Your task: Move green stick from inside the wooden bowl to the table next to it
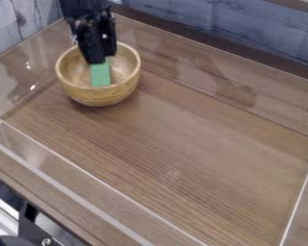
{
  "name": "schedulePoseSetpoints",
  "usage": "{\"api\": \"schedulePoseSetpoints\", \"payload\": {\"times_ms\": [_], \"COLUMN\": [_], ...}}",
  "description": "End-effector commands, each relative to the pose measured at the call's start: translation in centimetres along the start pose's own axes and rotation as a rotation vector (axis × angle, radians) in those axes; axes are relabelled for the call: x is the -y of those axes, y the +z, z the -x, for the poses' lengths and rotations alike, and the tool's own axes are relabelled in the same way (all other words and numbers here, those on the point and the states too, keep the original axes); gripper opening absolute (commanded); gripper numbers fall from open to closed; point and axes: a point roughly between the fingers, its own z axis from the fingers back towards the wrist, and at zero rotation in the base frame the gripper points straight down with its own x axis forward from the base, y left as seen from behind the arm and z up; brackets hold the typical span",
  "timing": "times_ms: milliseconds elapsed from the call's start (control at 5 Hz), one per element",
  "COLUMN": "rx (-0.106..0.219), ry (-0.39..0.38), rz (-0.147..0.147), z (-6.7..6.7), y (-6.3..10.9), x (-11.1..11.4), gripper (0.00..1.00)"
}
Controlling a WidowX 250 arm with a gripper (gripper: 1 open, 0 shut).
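brown wood-grain surface [183, 135], edged by low clear acrylic walls [66, 183], with a grey wall behind; we list what stands on it.

item one: a round, light tan wooden bowl [69, 88] with thick rounded walls, sitting near the far left corner of the surface.

item two: a small flat bright-green rectangular stick [101, 74], lying inside the bowl, leaning on the inner wall toward the far side. we see its lower end free and its upper end meeting the claw.

item three: a black robot claw [96, 56], reaching down from the top edge into the bowl, right over the upper end of the green stick. the dark fingers blur together, so we cannot tell whether the claw is open or closed, nor whether it grips the stick.

the surface beside the bowl carries no green stick.
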Motion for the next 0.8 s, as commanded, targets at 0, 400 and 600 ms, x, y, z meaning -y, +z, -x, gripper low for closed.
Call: {"api": "schedulePoseSetpoints", "payload": {"times_ms": [0,400,600], "rx": [0.025,-0.006,-0.024], "ry": [-0.051,-0.024,-0.040], "rz": [0.078,0.107,0.115], "z": [0.8,0.1,0.4], "y": [2.3,4.0,4.3], "x": [-0.9,-1.8,-2.7], "gripper": [0.00,0.00,0.00]}}
